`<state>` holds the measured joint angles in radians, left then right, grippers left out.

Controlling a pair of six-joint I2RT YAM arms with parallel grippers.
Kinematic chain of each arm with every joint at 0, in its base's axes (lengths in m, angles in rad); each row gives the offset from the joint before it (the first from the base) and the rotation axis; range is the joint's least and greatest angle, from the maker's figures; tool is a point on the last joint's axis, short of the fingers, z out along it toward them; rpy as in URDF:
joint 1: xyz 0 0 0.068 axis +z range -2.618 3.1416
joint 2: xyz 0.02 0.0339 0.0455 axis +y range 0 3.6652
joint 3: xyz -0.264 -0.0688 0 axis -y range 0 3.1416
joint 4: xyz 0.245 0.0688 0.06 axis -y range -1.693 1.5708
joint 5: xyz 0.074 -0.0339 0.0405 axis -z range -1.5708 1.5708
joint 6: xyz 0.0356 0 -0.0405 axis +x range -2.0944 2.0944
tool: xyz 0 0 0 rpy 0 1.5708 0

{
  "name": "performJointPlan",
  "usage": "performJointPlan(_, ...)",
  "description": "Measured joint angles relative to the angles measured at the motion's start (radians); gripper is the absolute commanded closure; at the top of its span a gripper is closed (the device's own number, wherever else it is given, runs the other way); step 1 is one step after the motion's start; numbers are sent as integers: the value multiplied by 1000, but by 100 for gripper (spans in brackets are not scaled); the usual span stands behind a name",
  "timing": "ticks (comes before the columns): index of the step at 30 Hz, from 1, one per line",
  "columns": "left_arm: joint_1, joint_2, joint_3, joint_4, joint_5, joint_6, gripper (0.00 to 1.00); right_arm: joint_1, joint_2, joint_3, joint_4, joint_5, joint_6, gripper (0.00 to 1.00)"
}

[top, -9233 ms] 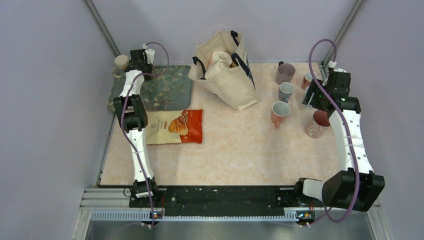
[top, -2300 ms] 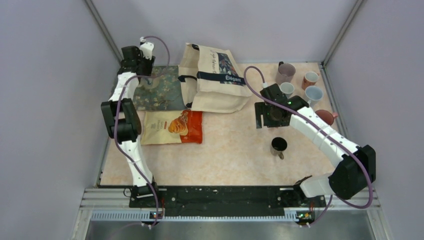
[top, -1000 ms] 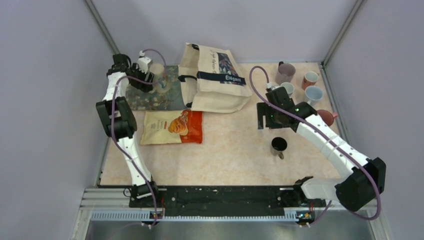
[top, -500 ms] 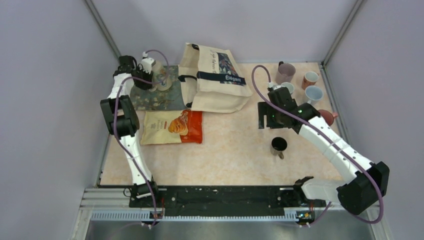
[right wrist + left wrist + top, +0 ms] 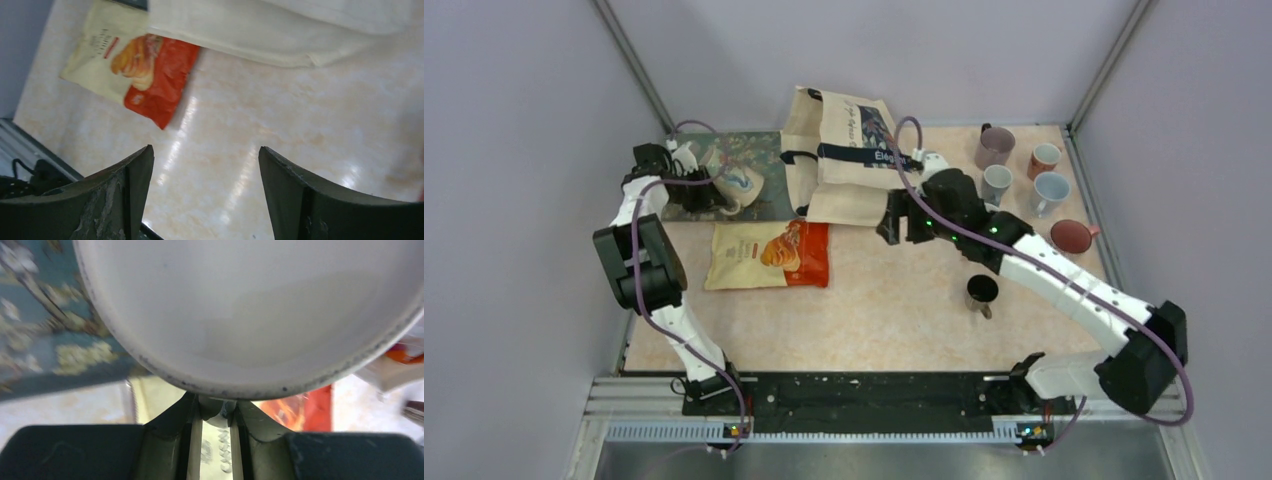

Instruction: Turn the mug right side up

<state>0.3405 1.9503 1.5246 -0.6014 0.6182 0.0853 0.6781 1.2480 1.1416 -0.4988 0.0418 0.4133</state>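
A cream mug (image 5: 732, 184) hangs over the floral mat (image 5: 764, 196) at the back left, held by my left gripper (image 5: 707, 192). In the left wrist view the mug's pale rounded body (image 5: 250, 310) fills the top of the frame. My left gripper (image 5: 215, 407) is shut on a narrow part of it just below. I cannot tell which way the mug's mouth faces. My right gripper (image 5: 896, 220) is open and empty, just in front of the tote bag; in the right wrist view the gripper (image 5: 205, 152) is above bare table.
A cream tote bag (image 5: 854, 155) lies at the back centre, and an orange snack bag (image 5: 769, 253) lies in front of the mat. Several mugs stand at the back right (image 5: 996, 183). A maroon mug (image 5: 1074, 236) and a dark mug (image 5: 981, 292) sit further forward.
My left gripper has carried the cream mug from the back of the mat forward. My right arm has swung left, from beside the mugs to the tote bag's front edge.
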Motion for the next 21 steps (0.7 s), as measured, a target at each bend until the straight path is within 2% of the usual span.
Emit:
performJointPlan(5,9,-124,-143,26,102,-124,100,95,168,11,286,-107,51,24)
performJointPlan(10,8,-246,-253,22,201,-174,100,129,378,50,536,-219,141,24)
performJointPlan(16,8,-372,-306,-14,314,-185,100,132,589,155,813,-366,307,24)
performJointPlan(21,8,-490,-329,-48,377,-185,100,137,687,264,969,-427,404,24)
